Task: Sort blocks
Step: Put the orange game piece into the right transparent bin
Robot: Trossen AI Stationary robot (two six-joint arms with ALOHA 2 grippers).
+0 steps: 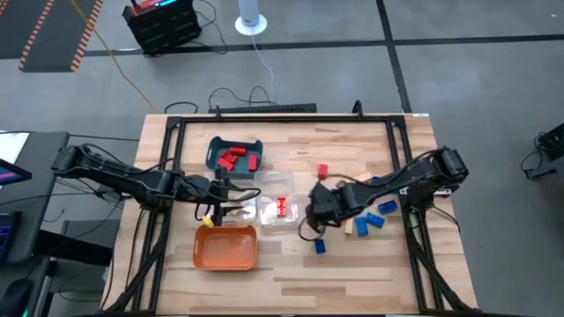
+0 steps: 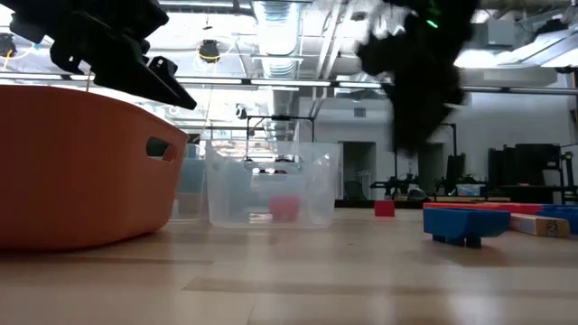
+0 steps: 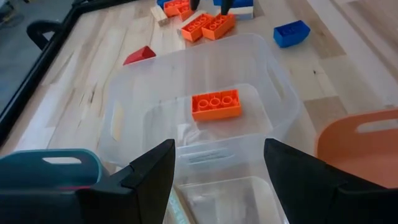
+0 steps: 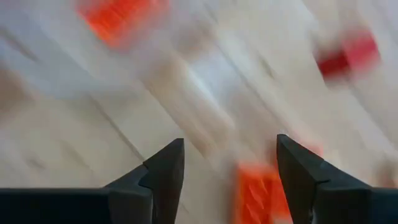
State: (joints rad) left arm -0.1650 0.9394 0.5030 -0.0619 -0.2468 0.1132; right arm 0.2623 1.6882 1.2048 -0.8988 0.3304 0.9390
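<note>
Basically, the blocks are small rigid studded plastic bricks w/ a few tan wood pieces: prob. light, stiff, not fragile, a bit slick on the flat sides. Best grip, I'd say: across the short width, fingers on the two long side faces, not on the studs.

Where they are: red blocks (image 1: 233,158) sit in the teal tray (image 1: 212,150); one orange brick (image 3: 215,104) lies in the clear tray (image 3: 273,74); loose blue blocks (image 1: 377,216) and a lone red block (image 1: 322,169) lie on the table (image 1: 352,273) at the right. Orange tray (image 1: 226,249) looks empty.

Left gripper (image 3: 217,163) reaches in low from the left, hovering over the clear trays, fingers spread wide, holding nothing.

Right gripper (image 4: 230,163) is stretched in toward table centre, wrist bent down close over the wood; fingers apart, nothing between them, an orange block (image 4: 258,193) just ahead.
</note>
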